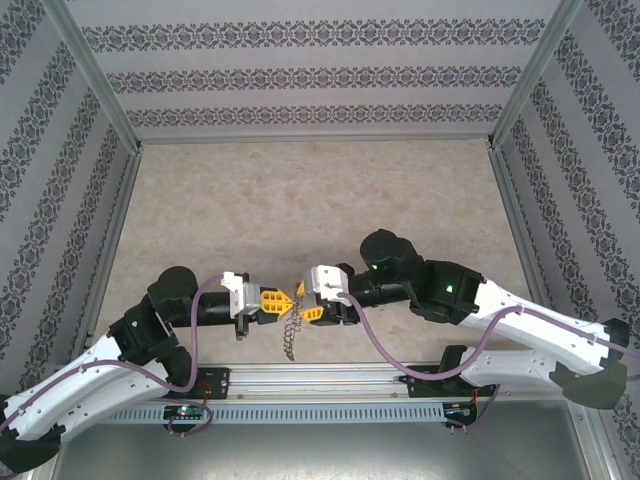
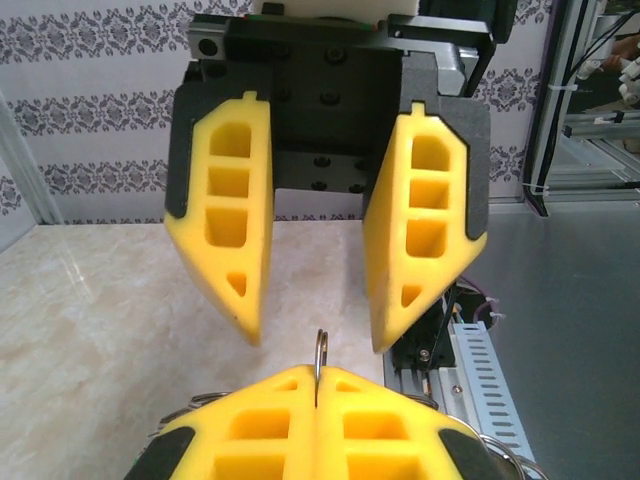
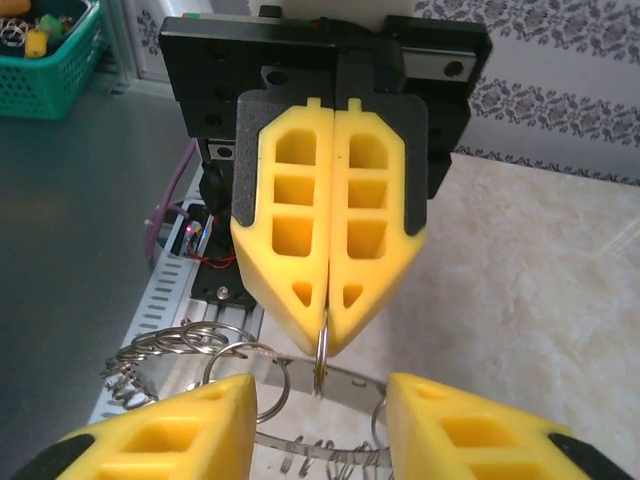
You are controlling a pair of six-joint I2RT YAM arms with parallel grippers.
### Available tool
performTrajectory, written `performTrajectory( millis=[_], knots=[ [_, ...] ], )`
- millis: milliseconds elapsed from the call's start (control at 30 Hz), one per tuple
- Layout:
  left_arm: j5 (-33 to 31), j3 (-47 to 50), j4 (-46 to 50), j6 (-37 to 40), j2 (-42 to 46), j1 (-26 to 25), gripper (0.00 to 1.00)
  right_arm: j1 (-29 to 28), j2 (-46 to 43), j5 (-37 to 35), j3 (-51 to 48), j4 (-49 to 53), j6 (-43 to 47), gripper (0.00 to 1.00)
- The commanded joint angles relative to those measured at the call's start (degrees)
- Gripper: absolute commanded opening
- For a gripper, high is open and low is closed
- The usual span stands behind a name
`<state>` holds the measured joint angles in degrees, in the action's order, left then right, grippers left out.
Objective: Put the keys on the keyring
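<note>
The keyring (image 1: 290, 338) hangs in the air between my two grippers, above the table's near edge. It is a flat dark-grey band (image 3: 410, 368) fringed with thin wire loops (image 3: 170, 345). My left gripper (image 1: 283, 300) is shut on one small wire loop (image 2: 320, 348) of the keyring, which stands up edge-on from its tips (image 2: 318, 375). My right gripper (image 1: 303, 303) faces it tip to tip and is open. Its fingers (image 3: 200, 420) stand either side of that loop (image 3: 320, 362) and touch nothing. The keys are out of view.
A slotted aluminium rail (image 1: 320, 380) with cables runs along the near edge under the grippers. The marble-look table (image 1: 310, 200) stretches behind, boxed in by patterned walls (image 1: 310, 75). A green basket (image 3: 50, 55) of small items stands off the table to the left.
</note>
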<state>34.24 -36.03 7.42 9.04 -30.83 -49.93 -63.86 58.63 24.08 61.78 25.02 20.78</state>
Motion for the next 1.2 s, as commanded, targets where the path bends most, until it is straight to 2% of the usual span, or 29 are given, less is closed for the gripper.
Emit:
performTrajectory(
  millis=[0, 167, 300, 433, 567, 833, 1167],
  knots=[
    [-2.17, -0.72, 1.01, 1.42, 0.86, -0.60, 0.00, 1.06, -3.50, -3.93, -1.96, -1.72, -3.09, 0.43],
    [-5.65, -0.88, 2.47, 0.70, -0.06, -0.60, 0.00, 6.67, -6.48, -11.45, -4.52, 0.08, -10.24, 0.45],
    [-7.38, -0.45, 3.23, -1.26, -0.04, -0.60, 0.00, 16.53, -5.70, -15.00, -7.17, 4.17, -18.51, 0.46],
    [-11.29, 0.60, 3.52, -3.96, 0.11, -0.60, 0.00, 25.79, -0.94, -13.52, -11.04, 5.93, -23.50, 0.45],
    [-14.29, 2.34, 3.77, -7.01, 0.48, -0.60, 0.00, 30.57, 5.98, -11.34, -14.57, 2.42, -25.09, 0.43],
    [-22.00, 4.30, 6.46, -10.48, 4.15, -0.56, 0.00, 31.62, 25.97, -9.27, -6.89, 6.19, -20.62, 0.36],
    [-22.03, 6.00, 3.84, -10.62, 4.20, -0.52, 0.00, 27.88, 38.84, -12.22, 1.72, 10.66, -19.11, 0.35]
  ],
)
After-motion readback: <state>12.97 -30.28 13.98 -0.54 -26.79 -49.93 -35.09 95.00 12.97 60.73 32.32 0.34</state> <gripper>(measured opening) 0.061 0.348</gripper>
